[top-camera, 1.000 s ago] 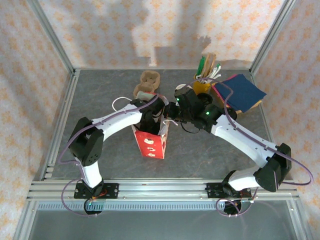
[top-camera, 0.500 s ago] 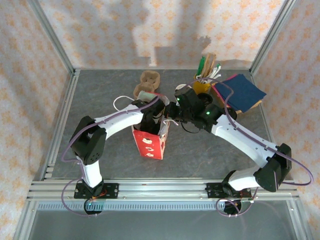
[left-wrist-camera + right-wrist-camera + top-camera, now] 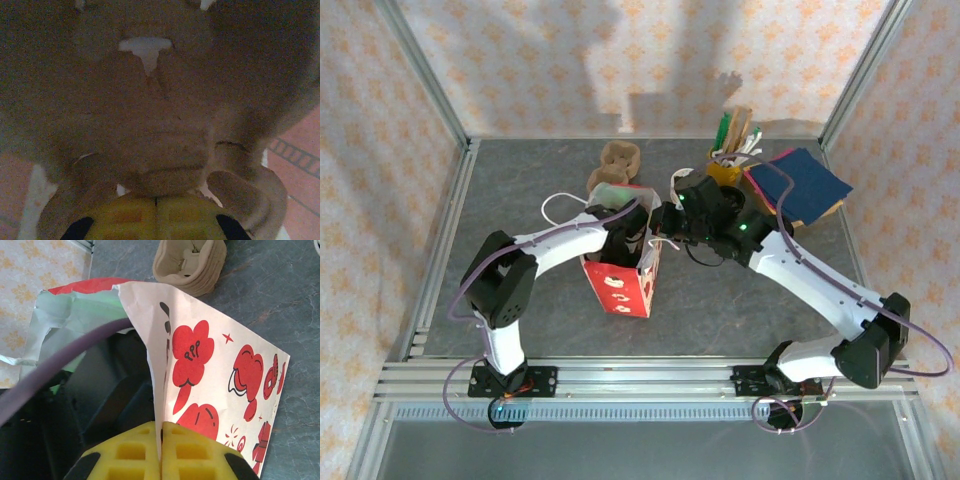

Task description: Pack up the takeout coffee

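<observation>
Since the grey, stone-patterned table looks smooth and the paper bag only stands loose on it, the main risk is the bag sliding, tipping or tearing. It is thin, creased paper, red-printed outside and pale green inside. The left arm reaches down into its mouth, and the right gripper has its yellow pads closed on the bag's top edge, so a sideways pull from either could rip it at the pinch. Next risk is the carrier, apparently down inside the bag: brown moulded pulp, rough and fibrous, with rounded wells. The left gripper is closed right against it with its pads meeting. Whether a lip is actually caught is unclear, so the carrier may slip or settle crooked and leave no level well. A stack of similar carriers sits behind the bag. The coffee cup seems to be the small white rim on the table just behind the right gripper, between that stack and the yellow cup of stirrers. It is mostly hidden and outside the bag. Being light, round paper, it is easily knocked over by the right arm.
</observation>
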{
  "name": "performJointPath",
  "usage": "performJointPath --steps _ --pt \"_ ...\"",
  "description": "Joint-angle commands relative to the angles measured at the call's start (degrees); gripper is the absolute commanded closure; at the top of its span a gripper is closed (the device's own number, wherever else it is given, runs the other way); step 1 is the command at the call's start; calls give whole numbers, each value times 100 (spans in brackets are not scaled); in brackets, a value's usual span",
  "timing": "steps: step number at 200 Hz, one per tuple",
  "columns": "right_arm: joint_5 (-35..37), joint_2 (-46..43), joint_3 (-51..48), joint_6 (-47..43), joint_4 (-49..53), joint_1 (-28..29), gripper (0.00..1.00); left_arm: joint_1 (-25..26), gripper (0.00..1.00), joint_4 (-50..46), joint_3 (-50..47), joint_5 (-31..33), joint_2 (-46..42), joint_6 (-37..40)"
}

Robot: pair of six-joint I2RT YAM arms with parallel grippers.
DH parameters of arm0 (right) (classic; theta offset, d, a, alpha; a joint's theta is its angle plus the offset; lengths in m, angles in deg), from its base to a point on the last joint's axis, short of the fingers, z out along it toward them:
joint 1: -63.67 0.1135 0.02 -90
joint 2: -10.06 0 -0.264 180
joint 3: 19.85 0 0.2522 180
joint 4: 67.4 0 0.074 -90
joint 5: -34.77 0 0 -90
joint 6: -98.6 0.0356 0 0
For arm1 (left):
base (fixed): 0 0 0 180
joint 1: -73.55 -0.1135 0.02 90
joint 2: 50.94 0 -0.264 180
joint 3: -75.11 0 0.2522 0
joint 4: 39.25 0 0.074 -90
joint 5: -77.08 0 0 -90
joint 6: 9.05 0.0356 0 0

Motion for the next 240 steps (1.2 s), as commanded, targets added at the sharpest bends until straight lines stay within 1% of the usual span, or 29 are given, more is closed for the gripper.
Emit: performJointPath --steps 1,24,40,49,141,195,200,240 --pt "-69 -153 248 -3 -300 2 96 153 95 40 -115 -123 253 59" --pt "-156 -93 330 -3 -349 -4 96 243 95 93 -160 -142 356 73" --pt "-159 -82 378 -3 -358 2 97 239 95 126 -194 -111 349 55" --pt "-163 -81 396 -3 -365 -2 96 239 95 139 -205 -98 526 55" --pt "-171 -142 366 -10 -366 2 97 247 96 421 -497 -116 698 -23" --pt "-52 -112 199 -19 -290 2 97 256 96 164 -226 114 426 -118" --pt "-25 -107 189 -16 -272 0 97 256 96 135 -202 146 236 -144" --pt "22 -73 115 23 -226 3 96 256 96 52 -127 270 -103 -342"
